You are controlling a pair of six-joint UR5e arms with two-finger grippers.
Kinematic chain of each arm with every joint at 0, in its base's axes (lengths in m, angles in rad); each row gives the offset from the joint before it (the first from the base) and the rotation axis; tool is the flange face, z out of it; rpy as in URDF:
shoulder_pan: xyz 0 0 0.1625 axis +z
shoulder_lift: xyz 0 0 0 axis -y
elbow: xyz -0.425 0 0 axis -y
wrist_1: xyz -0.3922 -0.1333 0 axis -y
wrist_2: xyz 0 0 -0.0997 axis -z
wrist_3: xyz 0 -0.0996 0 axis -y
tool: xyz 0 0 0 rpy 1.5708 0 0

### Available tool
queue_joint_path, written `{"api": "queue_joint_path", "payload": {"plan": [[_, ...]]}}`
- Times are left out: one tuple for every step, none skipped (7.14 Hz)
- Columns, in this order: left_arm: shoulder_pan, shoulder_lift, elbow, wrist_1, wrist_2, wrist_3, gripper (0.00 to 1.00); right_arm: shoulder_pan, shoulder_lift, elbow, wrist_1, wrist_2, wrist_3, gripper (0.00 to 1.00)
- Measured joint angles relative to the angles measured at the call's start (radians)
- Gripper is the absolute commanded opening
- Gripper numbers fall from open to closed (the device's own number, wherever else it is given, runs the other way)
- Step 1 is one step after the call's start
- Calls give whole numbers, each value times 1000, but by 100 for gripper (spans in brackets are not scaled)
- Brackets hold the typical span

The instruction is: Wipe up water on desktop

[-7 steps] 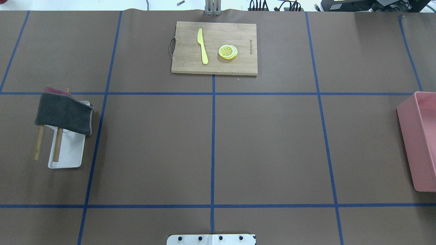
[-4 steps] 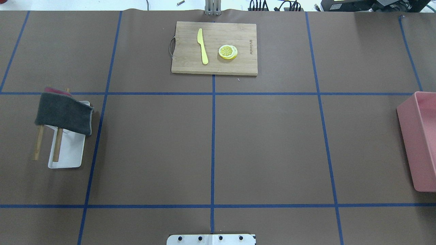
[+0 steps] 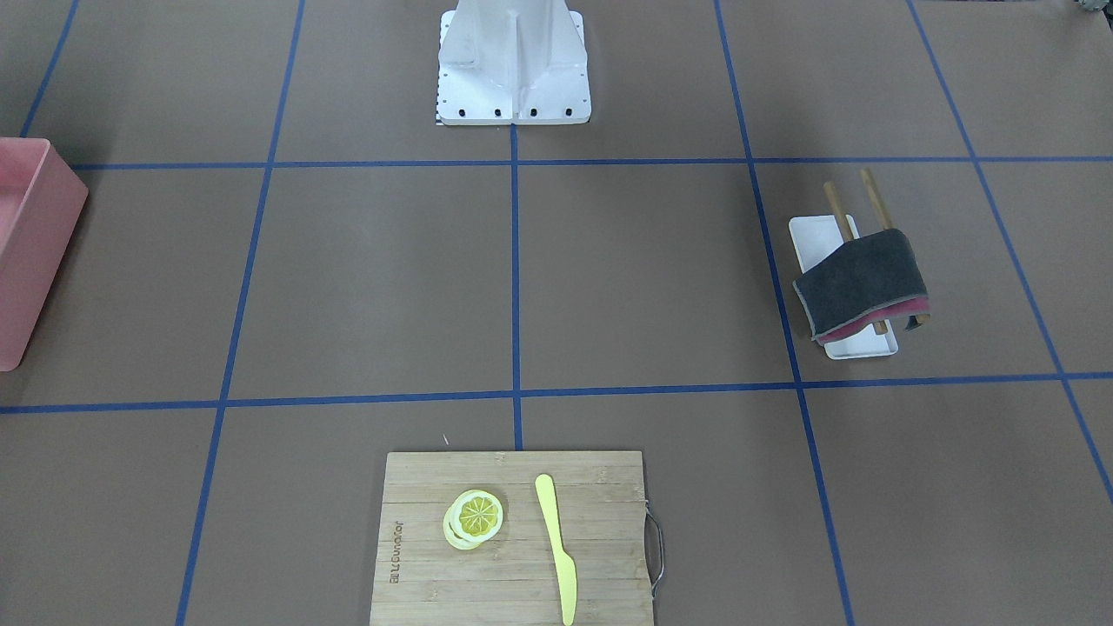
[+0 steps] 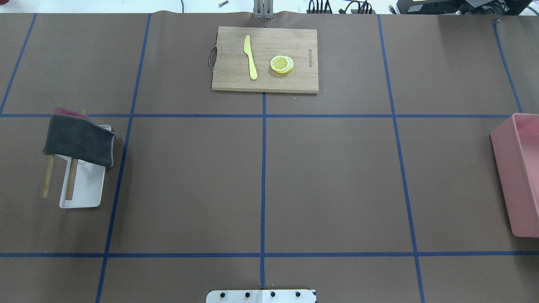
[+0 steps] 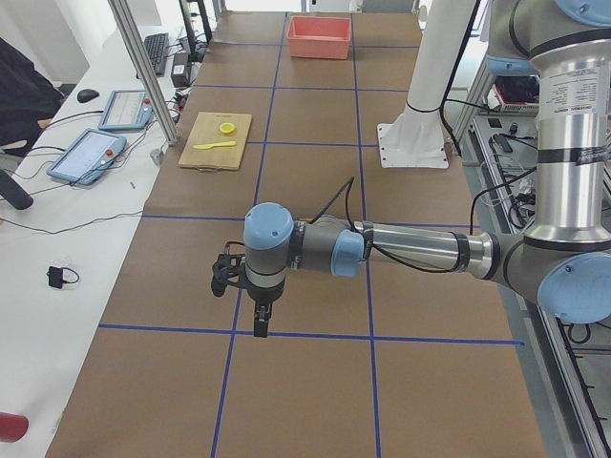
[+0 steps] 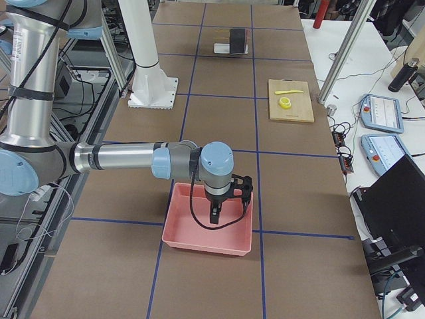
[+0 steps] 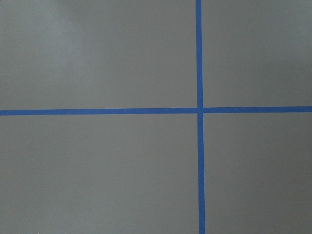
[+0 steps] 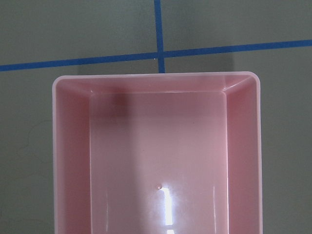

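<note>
The desktop [image 4: 337, 181] is a matte brown top crossed by blue tape lines; it also shows in the front-facing view [image 3: 365, 278] and fills the left wrist view [image 7: 97, 165]. I see no water on it. A dark grey cloth [image 4: 80, 141] with a pink underside hangs over two wooden rods above a small white tray [image 4: 86, 191] at the robot's left. My left gripper [image 5: 260, 324] hangs over the bare desktop, far from the cloth. My right gripper [image 6: 214, 214] hangs over a pink bin [image 6: 209, 229]. I cannot tell whether either gripper is open or shut.
A bamboo cutting board [image 4: 229, 80] with a yellow knife [image 4: 250, 57] and lemon slices [image 4: 282, 64] lies at the far middle. The pink bin [image 4: 520, 176] stands at the right edge. The robot's white base [image 3: 513, 61] stands at the near middle edge.
</note>
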Motion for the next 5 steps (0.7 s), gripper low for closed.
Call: {"api": "queue_joint_path", "payload": {"plan": [[0,3,-2,-16,0,3,98,1,0,1,0,2,0,100],[0,2,0,-46,0,2,98,4,0,3,0,4,0,100],[1,-2,8,-70,2,-1,98,10,-1,7,0,7,0,100],[1,-2,21,-82,2,-4,98,16,-1,11,-1,16,0,100],[1,2,32,-88,1,-4,98,18,-1,11,-1,25,-1,100]]}}
